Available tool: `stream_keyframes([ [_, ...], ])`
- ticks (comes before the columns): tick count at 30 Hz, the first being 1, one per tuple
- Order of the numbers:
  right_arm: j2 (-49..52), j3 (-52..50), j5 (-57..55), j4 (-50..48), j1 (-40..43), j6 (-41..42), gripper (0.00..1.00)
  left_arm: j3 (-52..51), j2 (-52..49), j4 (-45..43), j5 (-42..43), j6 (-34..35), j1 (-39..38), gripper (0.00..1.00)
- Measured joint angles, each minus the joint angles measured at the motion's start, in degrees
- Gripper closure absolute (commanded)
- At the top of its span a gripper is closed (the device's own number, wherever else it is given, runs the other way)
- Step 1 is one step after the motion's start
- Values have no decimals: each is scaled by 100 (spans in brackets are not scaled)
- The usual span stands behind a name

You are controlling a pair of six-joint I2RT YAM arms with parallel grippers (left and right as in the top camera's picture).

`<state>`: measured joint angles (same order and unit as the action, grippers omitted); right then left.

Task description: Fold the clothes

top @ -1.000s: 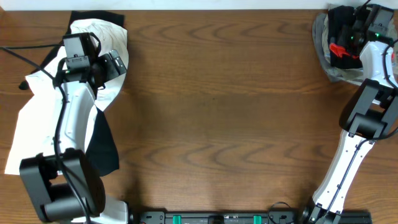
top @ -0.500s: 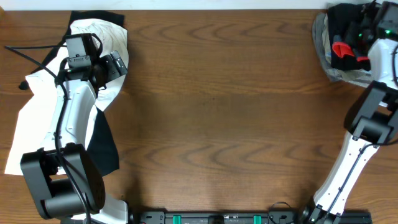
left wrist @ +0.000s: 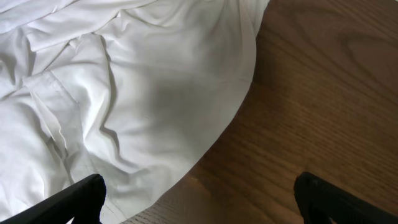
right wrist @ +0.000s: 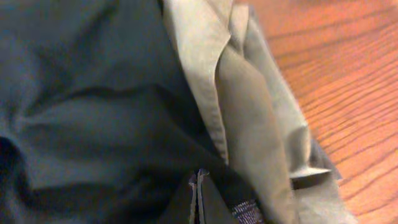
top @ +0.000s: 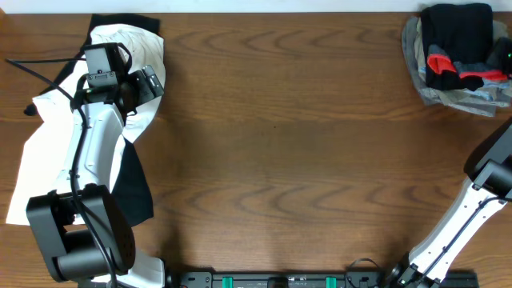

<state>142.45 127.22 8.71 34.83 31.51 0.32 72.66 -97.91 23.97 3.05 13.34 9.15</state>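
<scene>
The black trousers lie bunched at the far right corner, and their red-orange waistband edge lies loose. My right gripper is shut, its fingertips pressed together above the trousers' black fabric. In the overhead view only a sliver of it shows at the right edge. My left gripper is open and empty. It hovers over the edge of a white garment at the far left of the table.
A khaki-grey garment lies under the trousers, and it shows in the overhead view too. The white garment spreads down the left side with a black cloth beside it. The wooden table is bare in the middle.
My right arm has swung right, almost out of the overhead view, uncovering the trousers' red-orange edge. The left arm has barely moved.
</scene>
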Motion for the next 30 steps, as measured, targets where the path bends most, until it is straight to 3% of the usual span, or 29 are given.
stream_keyframes([
  [15,140,-372,190,-348,4,-13,98,0,0,-2,0,0,0,2],
  [21,-435,-505,291,-103,26,-74,90,0,0,0,0,0,0,2],
  [24,-1126,-527,319,157,9,-177,68,0,0,-2,0,0,0,2],
  [27,-2020,-529,372,544,-37,-258,33,0,0,-2,0,0,0,2],
  [28,-2385,-525,455,695,-72,-286,1,0,0,-2,0,0,0,2],
  [30,-3047,-511,719,1069,-144,-326,1,0,0,-2,0,0,0,2],
])
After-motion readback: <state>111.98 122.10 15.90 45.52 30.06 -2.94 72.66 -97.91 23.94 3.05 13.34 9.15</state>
